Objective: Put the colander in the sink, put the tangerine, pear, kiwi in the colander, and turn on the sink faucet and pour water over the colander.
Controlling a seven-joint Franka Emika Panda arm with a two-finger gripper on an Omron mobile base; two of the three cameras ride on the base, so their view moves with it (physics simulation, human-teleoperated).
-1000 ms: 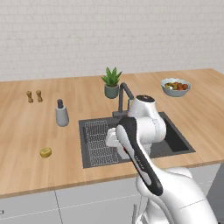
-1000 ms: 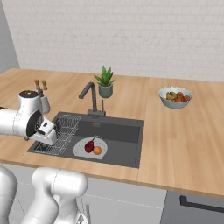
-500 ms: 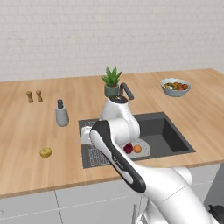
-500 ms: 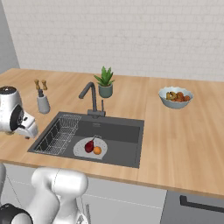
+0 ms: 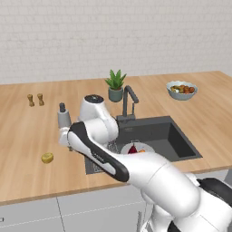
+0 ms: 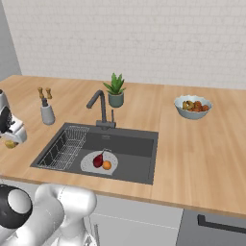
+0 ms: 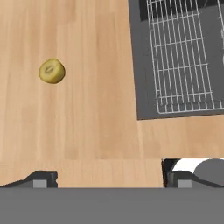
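Now I'm swinging my gripper, fingers spread and empty, away from the sink toward the kiwi on the counter; tangerine and pear are already lying in the colander

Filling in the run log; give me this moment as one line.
colander in sink: tangerine, pear in | kiwi on counter | gripper open above counter | faucet off
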